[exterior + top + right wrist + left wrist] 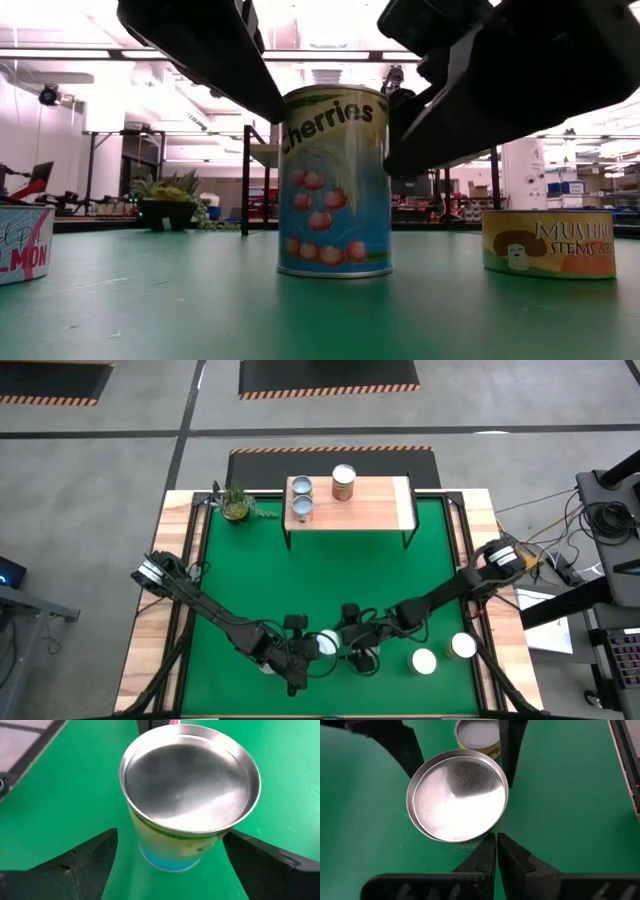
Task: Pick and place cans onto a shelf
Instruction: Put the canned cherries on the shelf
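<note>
A tall cherries can point(333, 180) with a shiny silver top point(190, 780) stands upright on its base on the green table point(300, 580), near the front edge. My right gripper point(172, 845) is open, with one finger on each side of this can near its top. My left gripper point(496, 845) is shut and sits close beside the same can point(457, 795), on the side toward the table's left edge. The wooden shelf point(380, 510) stands at the far edge with three cans point(301, 510) on its top. My left gripper's shut fingertips point(490, 842) stand right by the can's top rim; I cannot tell whether they touch it.
A short mushroom can point(548, 243) and another can point(462, 646) stand to the right near the front edge. A salmon can point(20, 245) stands at the left in the low view. A small potted plant point(236, 505) stands left of the shelf.
</note>
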